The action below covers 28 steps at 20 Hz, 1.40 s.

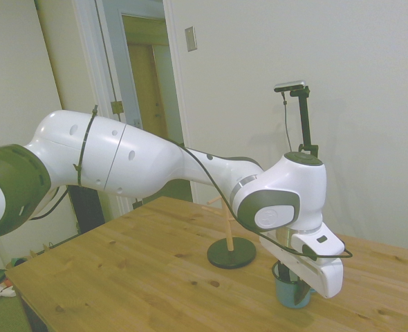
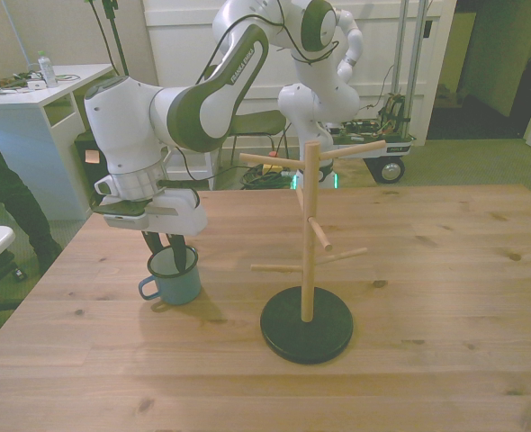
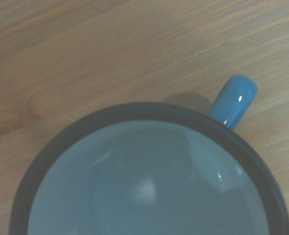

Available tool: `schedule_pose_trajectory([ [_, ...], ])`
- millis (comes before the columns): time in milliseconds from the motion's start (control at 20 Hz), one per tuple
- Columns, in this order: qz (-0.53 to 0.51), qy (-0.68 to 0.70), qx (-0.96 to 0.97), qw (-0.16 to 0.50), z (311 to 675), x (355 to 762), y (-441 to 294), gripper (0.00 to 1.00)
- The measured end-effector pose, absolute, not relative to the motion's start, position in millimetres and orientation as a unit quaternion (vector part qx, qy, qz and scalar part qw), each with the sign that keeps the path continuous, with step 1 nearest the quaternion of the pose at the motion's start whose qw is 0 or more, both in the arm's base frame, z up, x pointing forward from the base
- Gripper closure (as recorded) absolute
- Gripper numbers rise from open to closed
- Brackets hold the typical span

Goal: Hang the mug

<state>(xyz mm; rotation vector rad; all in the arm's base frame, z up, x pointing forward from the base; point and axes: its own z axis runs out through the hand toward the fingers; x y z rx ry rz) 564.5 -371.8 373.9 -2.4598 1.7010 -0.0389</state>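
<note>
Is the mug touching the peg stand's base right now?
Apart. In the front view the mug stands on the table to the front view's left of the peg stand, with bare wood showing between it and the stand's dark round base.

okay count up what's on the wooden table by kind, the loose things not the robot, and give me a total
Mugs: 1, the blue mug, upright under the hand.
Peg stands: 1, the wooden peg stand on its dark round base, nothing hung on it.
Total: 2 things on the table.
</note>
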Motion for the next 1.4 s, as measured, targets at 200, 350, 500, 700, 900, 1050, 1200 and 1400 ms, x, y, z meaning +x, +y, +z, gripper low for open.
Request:
schedule_pose_trajectory([
  [200, -0.013, 0.569, -0.819, 0.076, 371, 560, -371, 1.0],
  [350, -0.013, 0.569, -0.819, 0.077, 371, 559, -370, 1.0],
  [500, -0.013, 0.569, -0.818, 0.078, 371, 556, -369, 1.0],
  [700, -0.018, 0.563, -0.822, 0.08, 375, 554, -359, 1.0],
  [900, -0.038, 0.548, -0.832, 0.081, 403, 548, -343, 1.0],
  [1050, -0.056, 0.531, -0.842, 0.077, 433, 544, -326, 1.0],
  [1200, -0.069, 0.515, -0.851, 0.074, 452, 548, -311, 1.0],
  [1400, -0.079, 0.505, -0.857, 0.065, 464, 560, -297, 1.0],
])
